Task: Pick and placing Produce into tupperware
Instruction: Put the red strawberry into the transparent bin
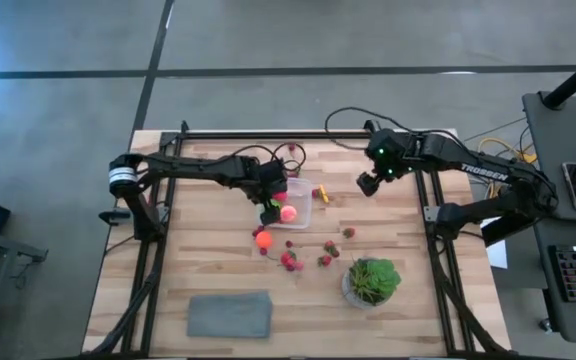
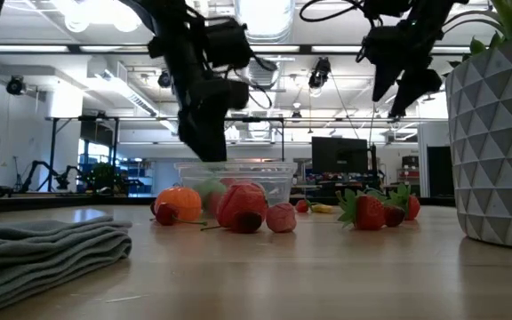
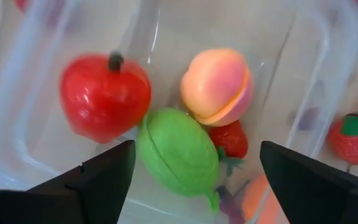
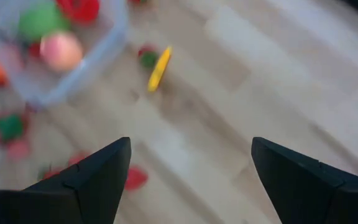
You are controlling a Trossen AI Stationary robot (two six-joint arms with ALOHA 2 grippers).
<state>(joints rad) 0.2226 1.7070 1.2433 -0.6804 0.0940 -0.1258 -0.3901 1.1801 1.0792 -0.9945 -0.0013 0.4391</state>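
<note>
Low in the overhead frame, grey mat and potted plant off to the sides, away from the work; just above, at centre, orange fruit and loose strawberries scattered on the table, not yet boxed. Slightly higher, clear box holding red apple, peach and lime, left gripper directly over it, fingers spread, nothing gripped, probably just after a drop. Farther up at right, right gripper hanging open and empty above bare wood, on the move.
</note>
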